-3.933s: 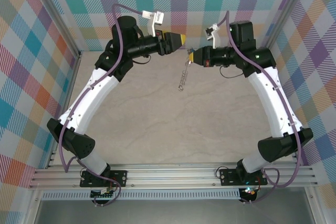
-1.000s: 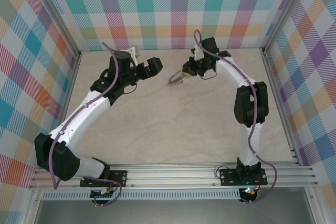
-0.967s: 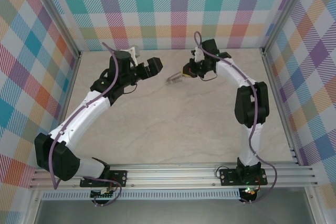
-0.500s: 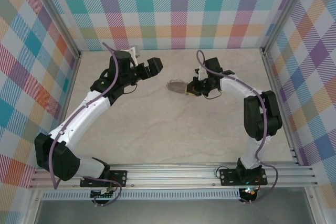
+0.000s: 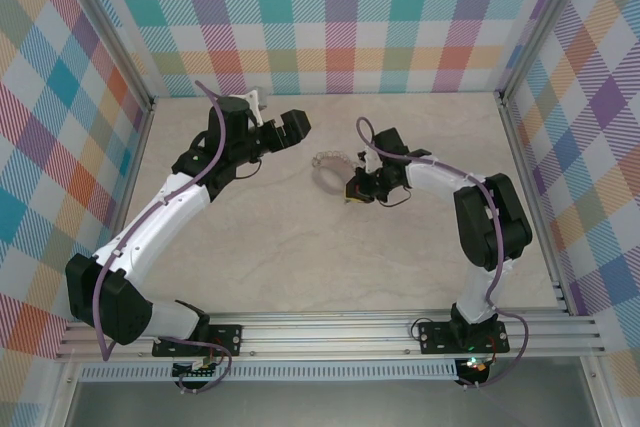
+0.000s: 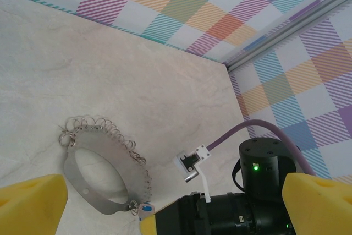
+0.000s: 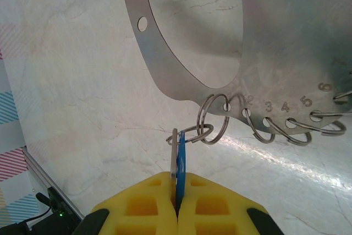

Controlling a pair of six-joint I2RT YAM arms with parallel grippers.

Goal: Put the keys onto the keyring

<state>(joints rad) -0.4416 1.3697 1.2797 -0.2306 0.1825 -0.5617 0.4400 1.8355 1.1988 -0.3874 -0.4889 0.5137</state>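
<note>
The keyring (image 5: 320,165), a flat silver hoop with several small split rings along its rim, hangs low over the table between the arms. In the right wrist view the hoop's band (image 7: 165,75) shows numbered holes. My right gripper (image 7: 177,191) is shut on the blue-headed key (image 7: 181,160), held edge-on with a silver piece beside it. A small ring (image 7: 192,131) links the key to a split ring in the hoop's first hole. From above, the right gripper (image 5: 352,191) sits low at the hoop's near side. My left gripper (image 5: 303,127) hangs open, left of and behind the hoop (image 6: 74,171), holding nothing.
Checked walls and aluminium posts (image 5: 520,137) close off the back and both sides. The right arm's black wrist (image 6: 264,191) and its small white camera bracket (image 6: 193,163) lie close to the left gripper's front. Bare marbled table (image 5: 330,257) stretches toward the arm bases.
The right arm has swung forward and down from the back wall, carrying key and hoop. The hoop, hanging on edge before, now hangs tilted low over the table. The left arm has moved down and aside, its gripper opening wider.
</note>
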